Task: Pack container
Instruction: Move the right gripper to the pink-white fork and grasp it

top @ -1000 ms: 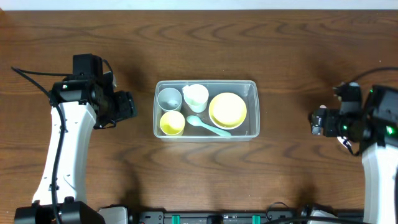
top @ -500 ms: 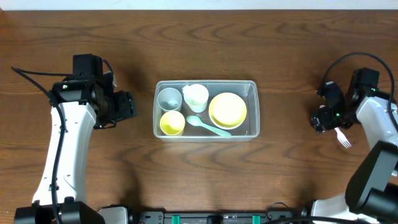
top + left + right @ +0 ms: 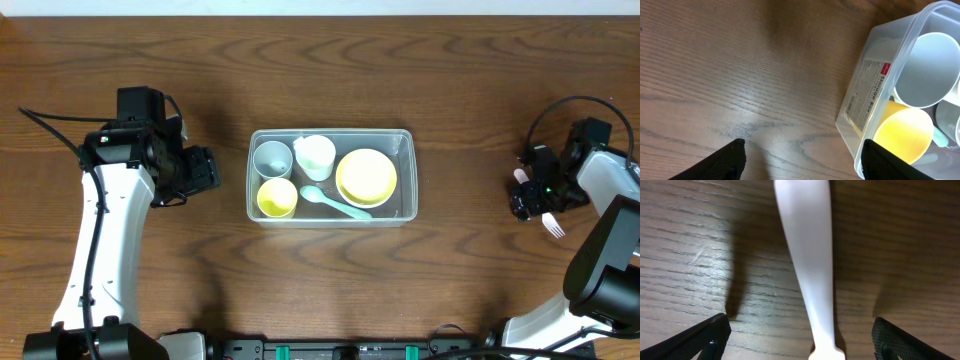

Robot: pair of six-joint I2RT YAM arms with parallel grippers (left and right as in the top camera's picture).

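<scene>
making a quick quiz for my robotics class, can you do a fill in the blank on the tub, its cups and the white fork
Left of the wide yellow bowl, the container holds ____ cups.
The cup next to the grey cup along the far wall is ____.
The white fork lies on the ____, outside the container.
The right gripper has its jaws ____, one on each side of the fork's handle.
Missing words: three; white; table; open

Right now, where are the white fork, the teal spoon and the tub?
Fork (image 3: pixel 807 265): right wrist view, on its handle.
Spoon (image 3: pixel 335 204): overhead view, mid-handle.
Tub (image 3: pixel 350 131): overhead view, on its far rim.
</scene>
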